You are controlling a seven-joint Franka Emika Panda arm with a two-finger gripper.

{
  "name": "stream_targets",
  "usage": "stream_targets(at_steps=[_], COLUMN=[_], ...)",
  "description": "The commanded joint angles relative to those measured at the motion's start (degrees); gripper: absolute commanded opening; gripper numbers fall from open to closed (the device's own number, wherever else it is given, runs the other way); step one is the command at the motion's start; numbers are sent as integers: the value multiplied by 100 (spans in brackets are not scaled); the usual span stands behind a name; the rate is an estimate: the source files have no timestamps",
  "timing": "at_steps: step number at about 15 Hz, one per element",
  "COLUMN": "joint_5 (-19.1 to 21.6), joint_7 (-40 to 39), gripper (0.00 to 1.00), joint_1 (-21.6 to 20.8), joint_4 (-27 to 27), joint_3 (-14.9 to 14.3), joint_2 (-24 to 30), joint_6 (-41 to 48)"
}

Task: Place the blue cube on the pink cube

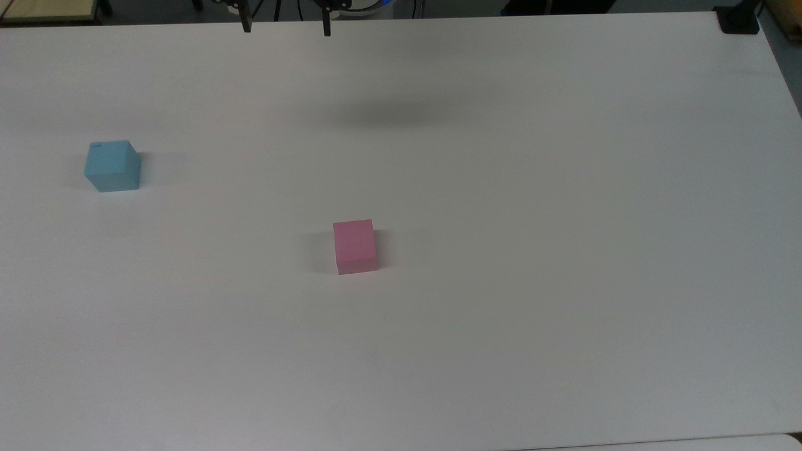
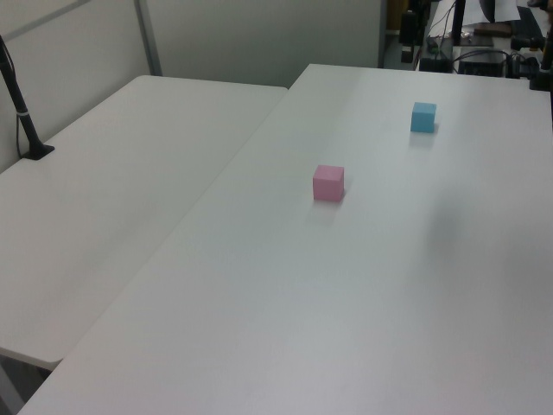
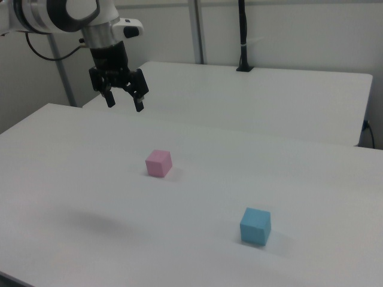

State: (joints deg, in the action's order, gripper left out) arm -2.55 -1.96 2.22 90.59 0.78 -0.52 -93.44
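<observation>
A light blue cube (image 1: pixel 113 165) rests on the white table at the top view's left; it is also the blue cube (image 2: pixel 423 117) in the left view and the blue cube (image 3: pixel 255 226) in the right view. The pink cube (image 1: pixel 355 246) sits alone near the table's middle, seen too as the pink cube (image 2: pixel 328 183) and the pink cube (image 3: pixel 158 163). My gripper (image 3: pixel 124 103) hangs open high above the table, well apart from both cubes, holding nothing. Its two fingertips (image 1: pixel 247 26) poke in at the top view's upper edge.
The white table (image 1: pixel 501 250) carries just the two cubes. A second white table (image 2: pixel 112 199) adjoins it on the left view's left, with a black post (image 2: pixel 22 112) on it. A black mount (image 1: pixel 739 22) sits at the top view's far right corner.
</observation>
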Motion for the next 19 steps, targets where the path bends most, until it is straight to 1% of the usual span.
stream_targets(at_steps=[1, 11, 16, 19], joint_5=[-8, -35, -43, -43], joint_7=[38, 21, -233, -252], gripper=[100, 100, 100, 100], joint_1=[-46, -72, -73, -55], joint_4=[55, 64, 64, 64], joint_3=[-69, -52, -52, -52], joint_2=[52, 26, -18, -9], joint_6=[-122, -130, -210, -210])
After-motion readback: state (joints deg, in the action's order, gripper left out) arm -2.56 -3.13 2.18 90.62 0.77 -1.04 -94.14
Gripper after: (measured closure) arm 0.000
